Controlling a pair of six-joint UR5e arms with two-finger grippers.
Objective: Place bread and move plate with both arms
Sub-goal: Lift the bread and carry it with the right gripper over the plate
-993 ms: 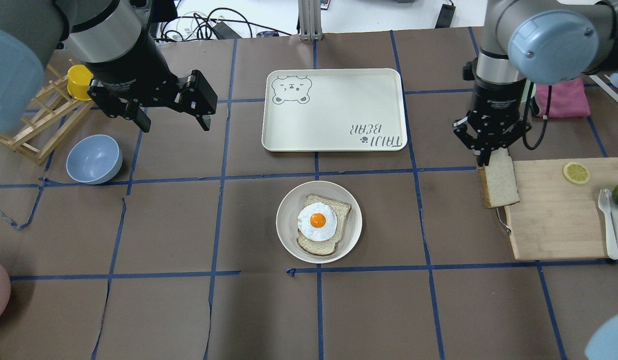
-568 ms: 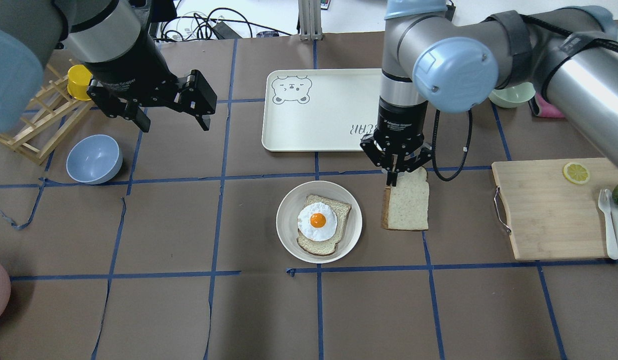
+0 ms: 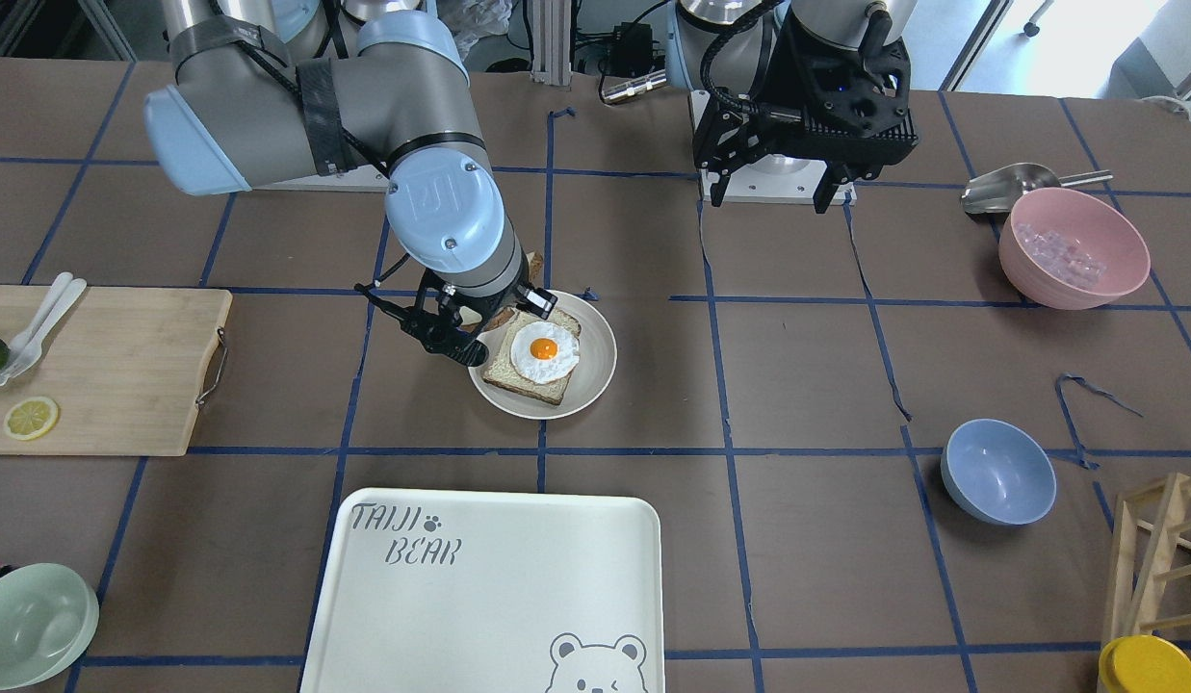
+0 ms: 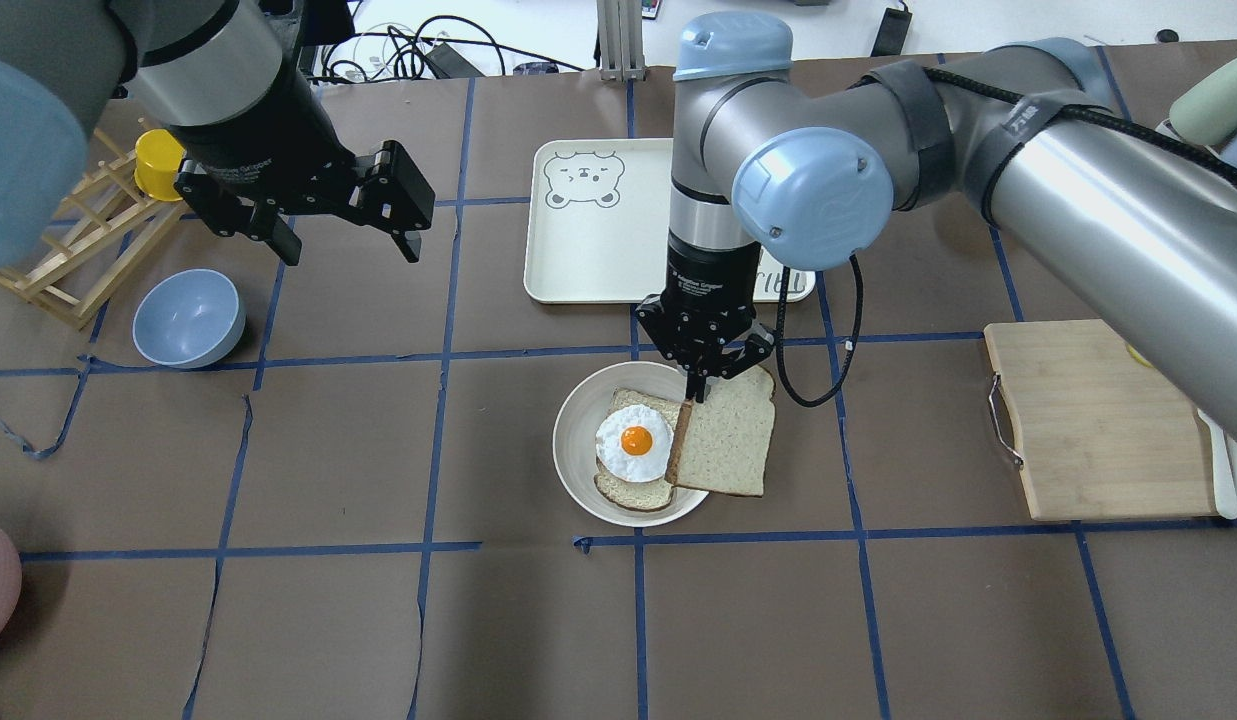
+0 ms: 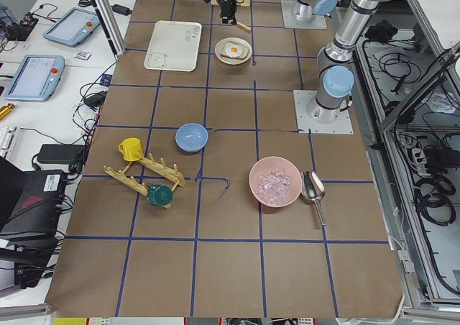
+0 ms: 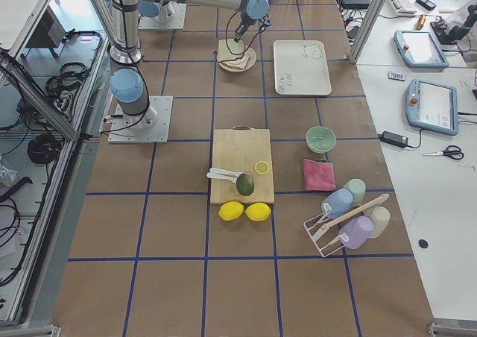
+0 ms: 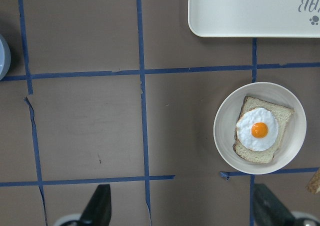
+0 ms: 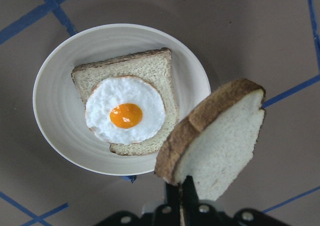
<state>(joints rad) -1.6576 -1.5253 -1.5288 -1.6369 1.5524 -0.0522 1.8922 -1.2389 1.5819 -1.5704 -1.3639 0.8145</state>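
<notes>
The plain bread (image 4: 723, 440) hangs from my right gripper (image 4: 694, 385), which is shut on its top crust. It hovers over the right rim of the cream plate (image 4: 576, 430), tilted, its edge next to the egg-topped slice (image 4: 636, 440) that lies on the plate. The right wrist view shows the bread (image 8: 220, 141) in front of the plate (image 8: 55, 111). In the front view the wrist hides most of the bread. My left gripper (image 4: 350, 245) is open and empty, high over the table's far left. Its wrist view shows the plate (image 7: 222, 131).
The bear-print tray (image 4: 598, 250) lies just beyond the plate, partly under my right arm. A wooden cutting board (image 4: 1098, 420) is at the right. A blue bowl (image 4: 188, 318), a wooden rack (image 4: 68, 260) and a yellow cup (image 4: 158, 165) are at the left.
My right arm has carried the bread leftward from the cutting board's edge to over the plate's right rim. The left arm has not moved.
</notes>
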